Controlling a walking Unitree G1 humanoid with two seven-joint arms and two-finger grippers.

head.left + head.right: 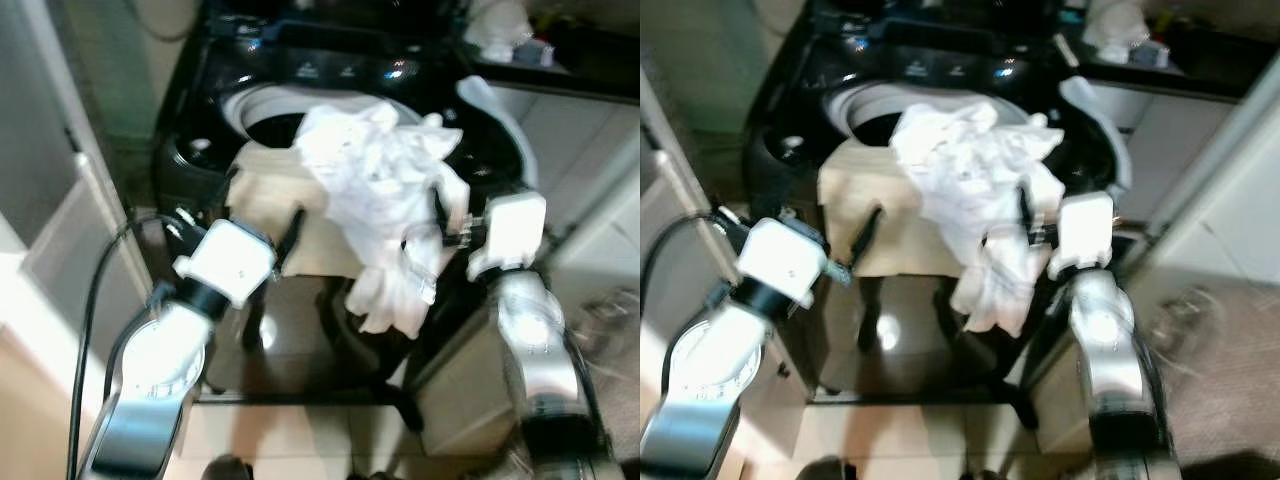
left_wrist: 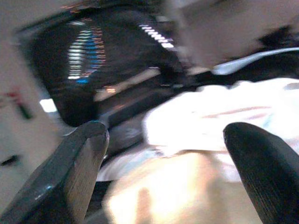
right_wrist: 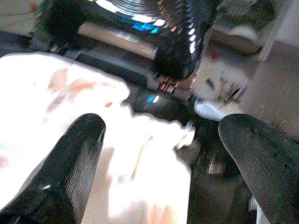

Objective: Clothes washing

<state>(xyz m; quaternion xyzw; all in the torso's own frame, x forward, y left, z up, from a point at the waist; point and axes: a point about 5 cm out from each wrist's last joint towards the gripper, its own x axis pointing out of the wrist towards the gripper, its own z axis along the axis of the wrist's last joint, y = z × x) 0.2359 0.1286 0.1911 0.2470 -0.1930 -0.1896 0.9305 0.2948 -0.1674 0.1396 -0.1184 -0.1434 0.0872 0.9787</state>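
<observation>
White laundry heaped at the mouth of the washer, both grippers close in.

The white garment looks soft, light and limp; it will sag and trail, so a bunched fold near its middle seems the best hold. It lies on a cream cloth over the front rim of the black top-load washing machine, one tail hanging down. The left gripper and right gripper both have fingers spread, grasping nothing; the fabric lies just beyond and between them.
</observation>
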